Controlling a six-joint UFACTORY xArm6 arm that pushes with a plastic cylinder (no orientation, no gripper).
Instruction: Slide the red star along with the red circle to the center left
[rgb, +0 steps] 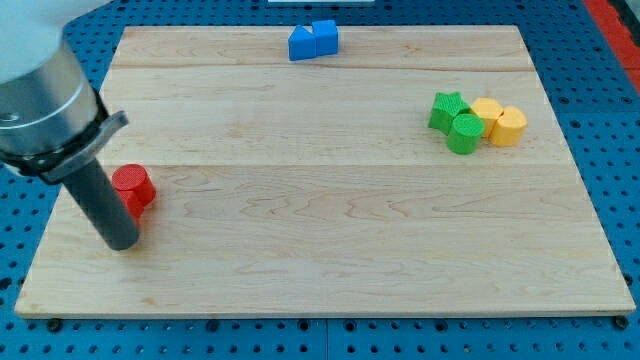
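Note:
A red circle block (132, 185) sits near the view's left edge of the wooden board (320, 200), about mid-height. A sliver of a second red block (134, 211) shows just below it, mostly hidden by the rod; its shape cannot be made out. My tip (121, 243) rests on the board just below and left of the red blocks, with the rod touching or almost touching them.
Two blue blocks (313, 41) sit together at the view's top centre edge. A green star (448, 109), a green cylinder (465, 133) and two yellow blocks (499, 122) cluster at the view's right. The arm's grey body (40, 95) fills the top left.

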